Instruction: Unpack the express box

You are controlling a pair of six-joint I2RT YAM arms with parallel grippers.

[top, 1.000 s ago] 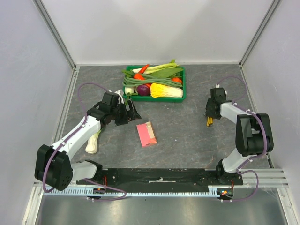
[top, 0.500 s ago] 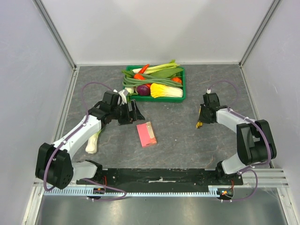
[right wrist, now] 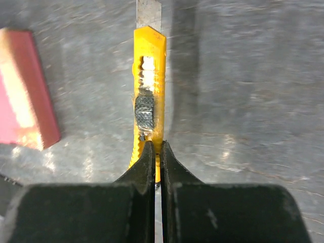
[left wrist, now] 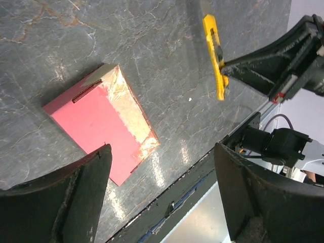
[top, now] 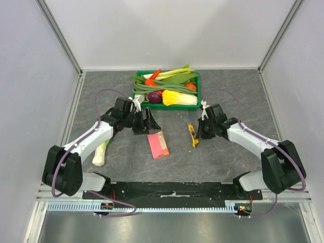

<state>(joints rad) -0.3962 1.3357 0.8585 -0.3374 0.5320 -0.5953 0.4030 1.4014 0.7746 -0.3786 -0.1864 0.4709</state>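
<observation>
The express box (top: 158,145), flat and pink with shiny tape along one end, lies on the grey table at the centre; it also shows in the left wrist view (left wrist: 101,121) and at the left edge of the right wrist view (right wrist: 23,86). My left gripper (top: 147,122) hovers open just behind the box, its jaws wide (left wrist: 162,157) and empty. My right gripper (top: 199,132) is shut on a yellow utility knife (top: 192,135) to the right of the box, gripping its rear end (right wrist: 156,149). The knife (right wrist: 149,96) points away with its blade out.
A green crate (top: 198,91) full of vegetables stands at the back centre. A white long vegetable (top: 101,152) lies under the left arm. Grey walls enclose the table on three sides, and the black base rail (top: 172,190) runs along the near edge.
The right gripper shut on the yellow knife and swung it left, from the right side toward the box. The left gripper shifted slightly right, staying open.
</observation>
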